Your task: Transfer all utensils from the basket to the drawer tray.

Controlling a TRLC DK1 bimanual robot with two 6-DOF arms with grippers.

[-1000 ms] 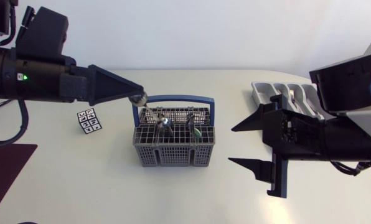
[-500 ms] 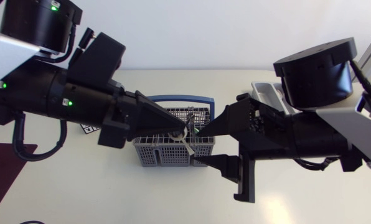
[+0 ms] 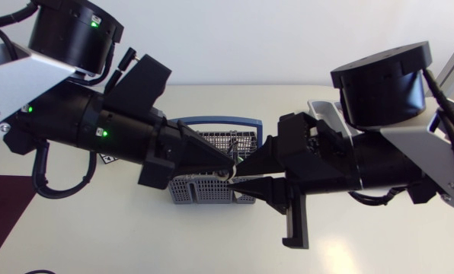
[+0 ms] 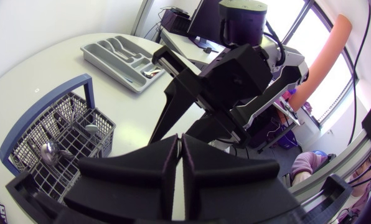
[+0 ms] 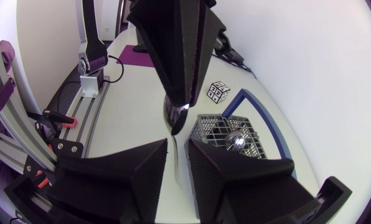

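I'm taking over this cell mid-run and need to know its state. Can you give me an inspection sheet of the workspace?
Surface: pale table, no spills seen.
Job's things: grey basket with a blue handle, utensils standing in it; drawer tray beyond it, one utensil inside; spoon held up near the basket.
Clutter: small patterned cube beside the basket.
Grippers: left gripper shut on the spoon's bowl; right gripper open, its fingers on either side of the handle, not touching it.
Cables: black cable looping below the left arm.
Surroundings: desk with a monitor, windows and a person beyond the table.
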